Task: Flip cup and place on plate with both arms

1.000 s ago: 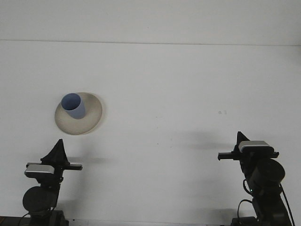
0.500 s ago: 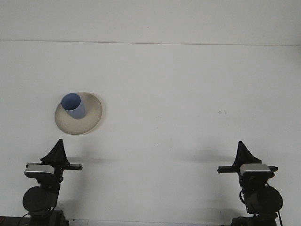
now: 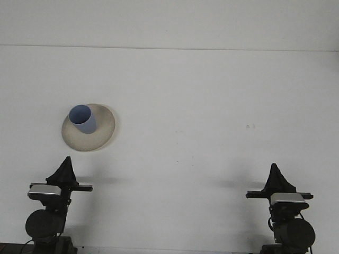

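Blue cup sits upright, mouth up, on the cream plate at table's left — job looks done. Left gripper and right gripper parked near the front edge, well apart from cup, holding nothing; jaws look closed to a point.

One blue cup, one cream plate, two robot arms, one white table.

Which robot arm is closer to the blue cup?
The left. The left gripper sits just below the blue cup, which stands on the plate. The right gripper is far off at the table's other side, low and well right of the cup.
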Controlling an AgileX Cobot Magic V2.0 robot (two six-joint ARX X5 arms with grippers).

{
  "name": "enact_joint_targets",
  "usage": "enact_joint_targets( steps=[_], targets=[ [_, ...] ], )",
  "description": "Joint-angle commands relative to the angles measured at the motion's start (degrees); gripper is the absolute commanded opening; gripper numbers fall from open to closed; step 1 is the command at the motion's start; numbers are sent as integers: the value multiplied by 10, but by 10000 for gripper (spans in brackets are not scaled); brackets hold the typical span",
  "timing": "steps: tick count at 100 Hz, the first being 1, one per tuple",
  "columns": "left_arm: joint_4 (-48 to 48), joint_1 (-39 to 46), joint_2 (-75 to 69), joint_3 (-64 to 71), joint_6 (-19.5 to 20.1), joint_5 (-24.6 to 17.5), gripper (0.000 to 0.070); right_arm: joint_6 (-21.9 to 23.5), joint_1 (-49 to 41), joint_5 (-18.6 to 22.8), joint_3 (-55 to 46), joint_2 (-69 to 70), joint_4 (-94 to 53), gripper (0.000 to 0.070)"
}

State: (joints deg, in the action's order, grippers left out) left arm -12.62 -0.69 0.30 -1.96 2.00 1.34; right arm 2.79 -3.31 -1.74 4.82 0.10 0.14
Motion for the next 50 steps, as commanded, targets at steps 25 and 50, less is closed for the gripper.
enact_joint_targets(
  steps=[25, 50],
  targets=[
    [-6, -1, -1, 11, -1, 0, 11, -2, 0, -2, -31, 0, 33, 0],
    [-6, -1, -1, 11, -1, 0, 11, 0, 0, -2, -41, 0, 55, 0]
  ],
)
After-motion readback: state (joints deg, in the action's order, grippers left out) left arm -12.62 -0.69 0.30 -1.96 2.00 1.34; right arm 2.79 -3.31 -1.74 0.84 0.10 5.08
